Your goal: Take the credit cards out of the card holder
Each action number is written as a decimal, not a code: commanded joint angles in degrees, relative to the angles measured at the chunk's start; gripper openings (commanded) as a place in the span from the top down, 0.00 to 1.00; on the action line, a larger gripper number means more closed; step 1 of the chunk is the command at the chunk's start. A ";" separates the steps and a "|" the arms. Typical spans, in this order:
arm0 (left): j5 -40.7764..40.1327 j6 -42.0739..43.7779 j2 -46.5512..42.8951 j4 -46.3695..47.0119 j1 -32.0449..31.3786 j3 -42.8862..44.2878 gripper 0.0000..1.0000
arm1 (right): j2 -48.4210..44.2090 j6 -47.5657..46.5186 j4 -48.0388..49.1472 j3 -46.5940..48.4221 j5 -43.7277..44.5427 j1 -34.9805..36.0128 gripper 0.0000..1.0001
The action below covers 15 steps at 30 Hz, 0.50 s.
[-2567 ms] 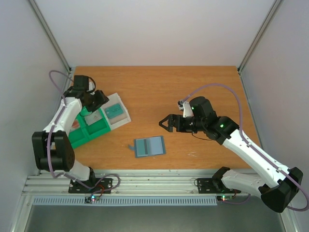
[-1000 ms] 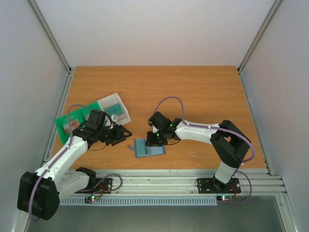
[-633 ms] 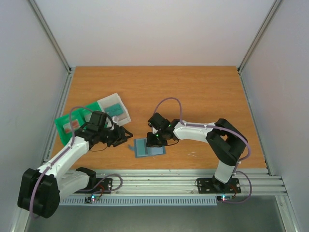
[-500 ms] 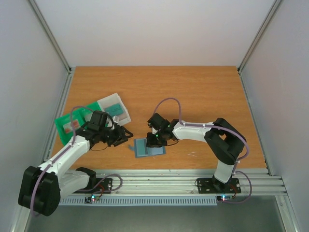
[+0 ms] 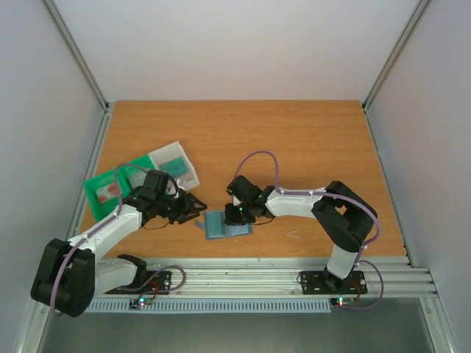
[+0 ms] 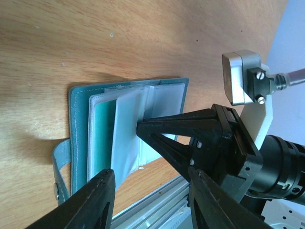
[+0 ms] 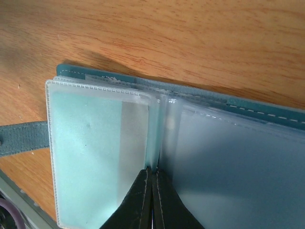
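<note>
Partway done: presses right fingers, closed together, into the fold of the open card holder near the near edge of the tabletop; poises left fingers apart beside it; leaves an apparent teal card sleeved.

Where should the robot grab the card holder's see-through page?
Pinch the clear page by its loose outer edge, coming from the strap side. It hinges at the card holder's middle fold, where the shut right pincer presses; the open left pincer faces that edge.
</note>
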 commanded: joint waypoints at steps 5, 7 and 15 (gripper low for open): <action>1.11 -1.62 6.16 10.43 -0.60 -1.12 0.56 | -0.75 1.36 2.83 -4.22 2.55 0.43 0.99; 0.98 -1.34 8.04 11.39 -0.72 -1.13 0.55 | -0.90 1.11 2.51 -4.15 2.78 0.43 0.99; 1.49 -2.06 13.06 16.78 -2.06 -1.75 0.58 | -0.79 1.49 2.85 -4.49 1.96 0.43 0.99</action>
